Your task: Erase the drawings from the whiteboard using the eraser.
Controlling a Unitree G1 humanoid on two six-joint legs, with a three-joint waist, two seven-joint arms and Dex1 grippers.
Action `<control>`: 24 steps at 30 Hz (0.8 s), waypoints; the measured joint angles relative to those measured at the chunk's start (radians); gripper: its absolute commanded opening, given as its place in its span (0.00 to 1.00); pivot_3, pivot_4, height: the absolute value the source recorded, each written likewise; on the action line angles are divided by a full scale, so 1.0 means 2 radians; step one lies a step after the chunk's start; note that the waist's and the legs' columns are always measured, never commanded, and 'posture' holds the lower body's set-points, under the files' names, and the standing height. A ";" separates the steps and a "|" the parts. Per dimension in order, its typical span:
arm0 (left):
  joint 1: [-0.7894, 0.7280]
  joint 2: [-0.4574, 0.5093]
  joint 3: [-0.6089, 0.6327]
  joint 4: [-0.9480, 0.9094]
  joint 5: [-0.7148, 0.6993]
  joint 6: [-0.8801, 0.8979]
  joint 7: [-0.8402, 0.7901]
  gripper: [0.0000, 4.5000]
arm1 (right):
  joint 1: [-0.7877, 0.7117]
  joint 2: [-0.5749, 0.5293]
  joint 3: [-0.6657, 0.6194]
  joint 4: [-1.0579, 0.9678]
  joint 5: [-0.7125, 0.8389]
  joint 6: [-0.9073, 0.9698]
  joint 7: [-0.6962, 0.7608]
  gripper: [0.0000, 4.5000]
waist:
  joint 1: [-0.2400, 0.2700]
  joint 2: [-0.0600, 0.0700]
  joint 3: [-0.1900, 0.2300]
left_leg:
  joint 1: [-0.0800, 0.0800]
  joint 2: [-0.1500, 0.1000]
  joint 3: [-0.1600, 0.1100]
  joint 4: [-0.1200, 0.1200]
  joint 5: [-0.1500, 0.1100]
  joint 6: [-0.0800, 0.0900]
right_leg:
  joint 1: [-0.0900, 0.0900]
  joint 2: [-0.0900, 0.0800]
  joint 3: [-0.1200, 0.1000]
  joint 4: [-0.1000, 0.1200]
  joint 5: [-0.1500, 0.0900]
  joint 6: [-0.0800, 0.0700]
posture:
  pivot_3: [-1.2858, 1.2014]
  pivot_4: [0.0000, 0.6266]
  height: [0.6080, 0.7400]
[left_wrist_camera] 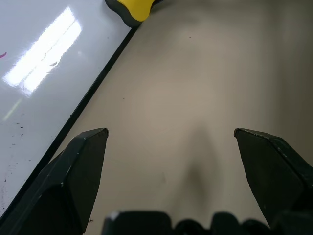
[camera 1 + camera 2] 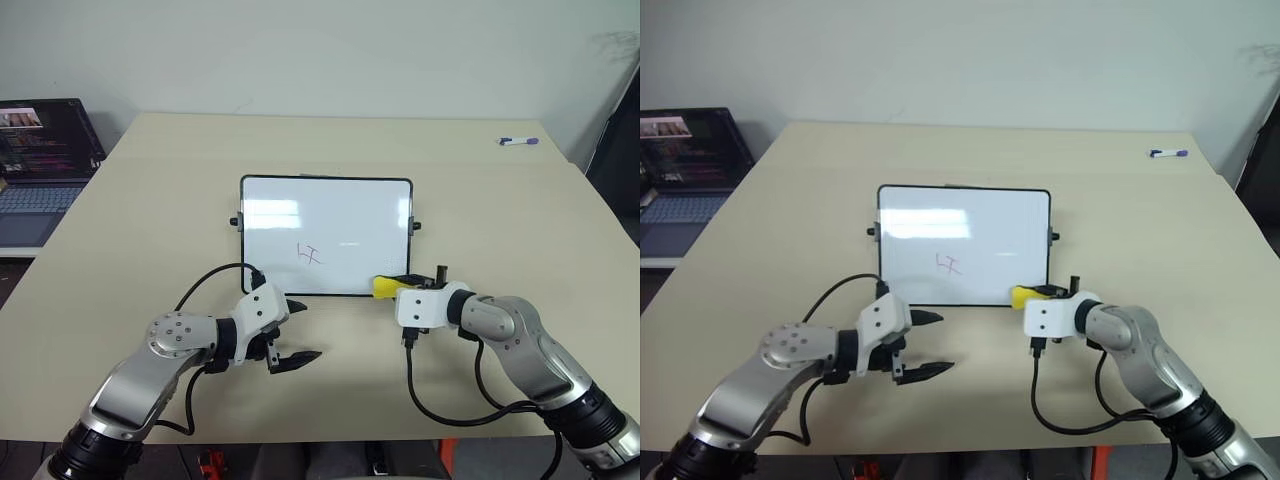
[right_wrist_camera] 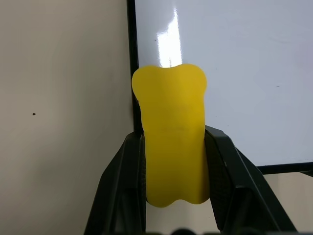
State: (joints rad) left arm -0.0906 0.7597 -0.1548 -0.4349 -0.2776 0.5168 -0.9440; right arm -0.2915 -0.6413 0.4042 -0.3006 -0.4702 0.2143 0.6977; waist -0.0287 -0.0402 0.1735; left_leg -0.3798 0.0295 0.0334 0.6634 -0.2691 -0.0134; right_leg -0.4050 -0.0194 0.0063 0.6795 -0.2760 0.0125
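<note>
The whiteboard (image 2: 325, 215) stands in the middle of the table, its black frame (image 3: 131, 58) running past the eraser in the right wrist view. One of the drawings (image 2: 311, 254), a small red and dark scribble, sits on the board's near half. My right gripper (image 2: 393, 287) is shut on the yellow eraser (image 2: 384, 287), which hangs over the board's near right corner. The eraser (image 3: 172, 142) sits squeezed between both black fingers. My left gripper (image 2: 309, 329) stands open just off the board's near left corner, nothing between its fingers (image 1: 73, 171).
An open laptop (image 2: 40, 160) with a dark screen stands off the table's far left. A white-and-blue marker pen (image 2: 519, 141) lies at the far right of the beige table (image 2: 500, 220). Black cables loop beside both wrists.
</note>
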 measured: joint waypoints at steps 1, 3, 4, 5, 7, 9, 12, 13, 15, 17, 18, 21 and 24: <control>0.000 0.000 0.000 0.000 0.000 0.000 0.001 1.00 | -0.003 0.014 -0.007 0.004 0.003 0.002 -0.006 0.28 | -0.001 0.000 0.000 | 0.000 0.000 0.000 0.000 0.000 0.000 | 0.000 0.000 0.000 0.000 0.000 0.000 | 0.52 0.24 1.00; 0.001 -0.001 0.000 0.000 0.000 0.000 0.003 1.00 | -0.010 0.034 -0.027 0.006 0.024 0.021 -0.010 0.28 | 0.000 0.000 0.000 | 0.000 0.000 0.000 0.000 0.000 0.000 | 0.000 0.000 0.000 0.000 0.000 0.000 | 0.52 0.24 1.00; 0.002 -0.001 0.000 0.000 0.000 0.000 0.007 1.00 | -0.014 0.050 -0.046 0.004 0.045 0.042 -0.008 0.28 | 0.000 0.000 0.000 | -0.001 0.000 0.000 0.000 0.000 0.000 | 0.000 0.000 0.000 0.000 0.000 -0.001 | 0.52 0.24 1.00; 0.004 -0.001 0.002 0.000 0.000 0.000 0.009 1.00 | -0.015 0.061 -0.068 -0.005 0.075 0.066 0.004 0.28 | 0.001 0.000 0.000 | -0.001 0.000 0.000 0.000 0.000 0.000 | 0.000 0.000 0.000 0.000 0.001 -0.002 | 0.52 0.24 1.00; 0.005 -0.001 0.010 0.001 0.000 0.000 0.013 1.00 | -0.014 0.071 -0.090 -0.028 0.124 0.096 0.027 0.28 | 0.001 0.000 0.000 | -0.001 0.000 -0.001 0.000 0.000 0.000 | -0.001 0.000 -0.001 0.000 0.001 -0.002 | 0.52 0.24 1.00; 0.003 -0.001 0.026 0.005 -0.001 0.000 0.021 1.00 | -0.011 0.086 -0.108 -0.060 0.178 0.127 0.046 0.28 | 0.001 0.000 0.000 | -0.001 0.000 -0.001 -0.001 0.000 0.000 | -0.001 0.000 -0.001 -0.001 0.001 -0.002 | 0.52 0.24 1.00; 0.006 0.000 0.048 0.006 -0.006 0.000 0.028 1.00 | 0.004 0.096 -0.131 -0.101 0.245 0.177 0.062 0.28 | 0.001 0.000 0.000 | -0.002 0.000 -0.002 -0.001 0.000 0.000 | -0.001 0.000 -0.002 -0.001 0.001 -0.003 | 0.52 0.24 1.00; 0.012 0.000 0.055 0.006 -0.008 -0.001 0.029 1.00 | 0.010 0.094 -0.136 -0.111 0.261 0.190 0.066 0.28 | 0.001 0.000 0.000 | -0.002 0.000 -0.001 -0.001 0.000 0.000 | -0.001 -0.001 -0.002 -0.001 0.001 -0.003 | 0.52 0.24 1.00; 0.030 -0.002 0.075 0.007 -0.016 -0.001 0.033 1.00 | 0.027 0.083 -0.145 -0.133 0.293 0.214 0.075 0.28 | 0.001 0.000 0.000 | -0.002 0.000 -0.001 -0.001 0.000 0.000 | -0.001 -0.001 -0.002 -0.001 0.001 -0.003 | 0.52 0.24 1.00; 0.040 -0.011 0.092 0.007 -0.022 -0.002 0.041 1.00 | 0.039 0.071 -0.149 -0.143 0.312 0.231 0.079 0.28 | 0.001 0.001 0.000 | -0.002 0.000 -0.002 -0.001 0.000 0.000 | -0.001 -0.001 -0.002 -0.001 0.001 -0.003 | 0.52 0.24 1.00; 0.046 -0.013 0.100 0.007 -0.028 -0.002 0.043 1.00 | 0.042 0.064 -0.149 -0.147 0.321 0.236 0.082 0.28 | 0.001 0.001 0.000 | -0.002 0.000 -0.002 -0.001 0.000 0.000 | -0.001 -0.001 -0.002 -0.001 0.000 -0.002 | 0.52 0.24 1.00; 0.076 -0.013 0.122 0.008 -0.031 -0.009 0.045 1.00 | 0.054 0.048 -0.150 -0.154 0.333 0.240 0.083 0.28 | 0.000 0.001 0.000 | -0.001 0.000 -0.002 -0.001 0.000 0.000 | -0.001 -0.001 -0.002 -0.001 0.000 -0.002 | 0.52 0.24 1.00; 0.090 -0.013 0.135 0.009 -0.032 -0.012 0.052 1.00 | 0.054 0.048 -0.148 -0.153 0.342 0.240 0.073 0.28 | 0.001 0.001 0.000 | -0.001 0.000 -0.002 -0.001 0.000 0.000 | -0.001 -0.001 -0.002 -0.001 0.000 -0.002 | 0.52 0.24 1.00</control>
State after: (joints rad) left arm 0.0894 0.7332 0.1147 -0.4170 -0.3420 0.4922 -0.8408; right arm -0.1826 -0.5447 0.1076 -0.6072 0.2147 0.6941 0.8440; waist -0.0270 -0.0390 0.1743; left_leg -0.3824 0.0300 0.0300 0.6616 -0.2699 -0.0140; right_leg -0.4061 -0.0206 0.0020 0.6784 -0.2763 0.0094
